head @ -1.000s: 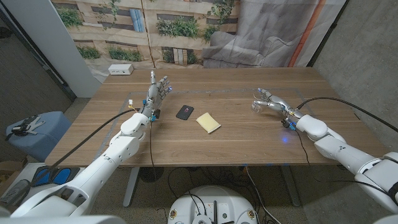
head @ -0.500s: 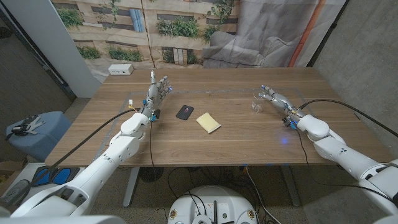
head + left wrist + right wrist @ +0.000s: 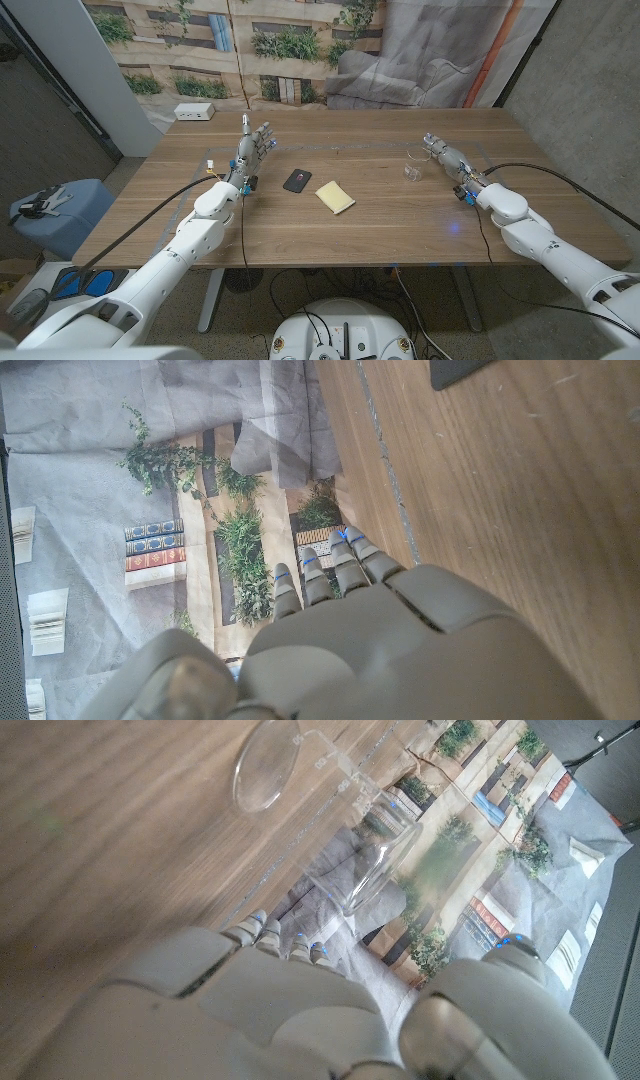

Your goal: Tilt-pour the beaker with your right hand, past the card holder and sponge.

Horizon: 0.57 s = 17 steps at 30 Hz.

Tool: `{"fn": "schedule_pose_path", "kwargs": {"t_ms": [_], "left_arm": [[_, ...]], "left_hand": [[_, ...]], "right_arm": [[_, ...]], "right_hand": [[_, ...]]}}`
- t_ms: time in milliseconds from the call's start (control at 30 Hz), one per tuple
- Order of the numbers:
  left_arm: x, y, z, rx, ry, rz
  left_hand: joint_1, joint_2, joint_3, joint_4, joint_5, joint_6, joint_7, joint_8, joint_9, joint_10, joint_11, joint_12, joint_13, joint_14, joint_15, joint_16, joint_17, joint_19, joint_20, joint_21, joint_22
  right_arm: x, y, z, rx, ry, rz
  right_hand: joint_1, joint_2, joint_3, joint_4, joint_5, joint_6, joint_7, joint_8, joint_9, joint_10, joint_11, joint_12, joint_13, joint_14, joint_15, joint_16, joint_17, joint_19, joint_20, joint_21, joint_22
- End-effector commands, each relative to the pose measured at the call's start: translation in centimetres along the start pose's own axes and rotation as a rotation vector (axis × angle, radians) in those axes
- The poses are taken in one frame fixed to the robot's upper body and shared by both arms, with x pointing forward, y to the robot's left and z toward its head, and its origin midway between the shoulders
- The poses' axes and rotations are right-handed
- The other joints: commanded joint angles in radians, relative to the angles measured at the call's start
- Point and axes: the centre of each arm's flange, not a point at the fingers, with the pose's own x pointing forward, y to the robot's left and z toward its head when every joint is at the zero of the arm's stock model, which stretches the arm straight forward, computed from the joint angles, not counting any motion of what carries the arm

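Note:
A clear glass beaker [image 3: 415,166] stands upright on the wooden table [image 3: 380,230], right of the middle. My right hand [image 3: 447,158] is just to its right, fingers apart, holding nothing. In the right wrist view the beaker [image 3: 320,815] stands a short way beyond my right hand [image 3: 270,1010]. A black card holder [image 3: 297,180] and a yellow sponge [image 3: 335,197] lie near the table's middle, left of the beaker. My left hand [image 3: 255,148] is raised above the table's left part, fingers up and spread, empty. A corner of the card holder [image 3: 455,370] shows past my left hand [image 3: 380,640].
A white box [image 3: 194,112] sits at the table's far left corner. Cables run along both forearms over the table. A blue suitcase [image 3: 50,212] stands off the table's left side. A printed backdrop hangs behind the table.
My right hand has risen a little beside the beaker and moved slightly to the right. The beaker stays standing on the table. The left hand has not moved.

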Motion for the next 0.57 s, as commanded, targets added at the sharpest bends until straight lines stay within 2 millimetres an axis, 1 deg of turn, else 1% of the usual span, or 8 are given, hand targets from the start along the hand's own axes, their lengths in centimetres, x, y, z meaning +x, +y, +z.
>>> {"fn": "schedule_pose_path", "kwargs": {"t_ms": [33, 100, 233, 433, 500, 533, 567], "left_arm": [[-0.01, 0.0, 0.0, 0.0, 0.0, 0.0], [-0.01, 0.0, -0.01, 0.0, 0.0, 0.0], [-0.01, 0.0, -0.01, 0.0, 0.0, 0.0], [-0.01, -0.01, -0.01, 0.0, 0.0, 0.0], [-0.01, -0.01, -0.01, 0.0, 0.0, 0.0], [-0.01, -0.01, -0.01, 0.0, 0.0, 0.0], [-0.01, -0.01, -0.01, 0.0, 0.0, 0.0]], "left_hand": [[0.002, 0.026, -0.006, -0.001, 0.004, 0.003, -0.006, 0.003, 0.003, 0.01, 0.0, 0.006, 0.003, 0.006, 0.001, 0.005, 0.005, 0.009, -0.009, 0.008, 0.003], [0.002, 0.026, -0.006, -0.001, 0.004, 0.004, -0.006, 0.004, 0.003, 0.01, 0.0, 0.006, 0.003, 0.006, 0.0, 0.005, 0.005, 0.009, -0.009, 0.008, 0.003], [0.002, 0.026, -0.006, -0.001, 0.004, 0.003, -0.006, 0.003, 0.003, 0.009, 0.0, 0.006, 0.003, 0.006, 0.001, 0.005, 0.005, 0.008, -0.008, 0.007, 0.003], [0.002, 0.026, -0.006, -0.001, 0.004, 0.003, -0.006, 0.003, 0.003, 0.01, 0.001, 0.006, 0.003, 0.006, 0.0, 0.004, 0.005, 0.008, -0.008, 0.007, 0.003], [0.002, 0.026, -0.006, -0.001, 0.004, 0.004, -0.006, 0.004, 0.003, 0.01, 0.0, 0.006, 0.003, 0.006, 0.001, 0.004, 0.005, 0.008, -0.008, 0.007, 0.003], [0.002, 0.026, -0.006, -0.001, 0.004, 0.005, -0.006, 0.004, 0.003, 0.01, 0.0, 0.006, 0.003, 0.006, 0.001, 0.005, 0.005, 0.008, -0.008, 0.007, 0.003], [0.002, 0.026, -0.006, -0.001, 0.004, 0.004, -0.005, 0.004, 0.003, 0.01, 0.001, 0.006, 0.003, 0.006, 0.001, 0.005, 0.005, 0.008, -0.008, 0.007, 0.003]], "right_arm": [[0.15, 0.23, 0.31, 0.105, 0.039, -0.114], [0.32, 0.3, 0.41, 0.146, 0.033, -0.13], [0.64, 0.57, 0.62, 0.208, 0.018, -0.163], [0.74, 0.55, 0.52, 0.277, -0.004, -0.209], [0.51, 0.43, 0.31, 0.317, -0.013, -0.232], [0.32, 0.36, 0.24, 0.349, -0.024, -0.237], [-0.17, 0.49, 0.8, 0.586, -0.078, -0.315]], "right_hand": [[-0.016, 0.0, -0.002, 0.011, 0.01, -0.068, 0.014, -0.002, 0.0, -0.019, -0.008, 0.008, -0.008, -0.083, -0.01, 0.007, -0.001, 0.01, -0.007, 0.006, 0.001], [-0.024, 0.005, -0.006, 0.017, 0.013, -0.063, 0.025, -0.005, 0.0, -0.012, -0.009, 0.007, -0.015, -0.074, -0.012, 0.01, -0.004, 0.022, -0.015, 0.009, 0.001], [-0.032, 0.01, -0.008, 0.022, 0.017, -0.057, 0.04, -0.007, -0.001, -0.006, -0.005, 0.007, -0.021, -0.064, -0.018, 0.012, -0.007, 0.033, -0.02, 0.01, 0.001], [-0.043, 0.019, -0.013, 0.03, 0.023, -0.037, 0.036, -0.007, -0.001, 0.017, -0.008, 0.011, -0.03, -0.046, -0.026, 0.016, -0.013, 0.046, -0.022, 0.011, 0.0], [-0.048, 0.024, -0.014, 0.034, 0.025, -0.03, 0.038, -0.006, -0.001, 0.025, -0.004, 0.012, -0.033, -0.042, -0.028, 0.016, -0.015, 0.053, -0.027, 0.011, 0.0], [-0.05, 0.026, -0.015, 0.036, 0.027, -0.026, 0.039, -0.007, -0.001, 0.033, -0.003, 0.014, -0.035, -0.038, -0.029, 0.017, -0.016, 0.059, -0.031, 0.013, 0.0], [-0.052, 0.029, -0.015, 0.038, 0.028, -0.022, 0.04, -0.007, -0.001, 0.039, -0.001, 0.015, -0.037, -0.034, -0.029, 0.018, -0.017, 0.063, -0.032, 0.013, 0.0]]}}
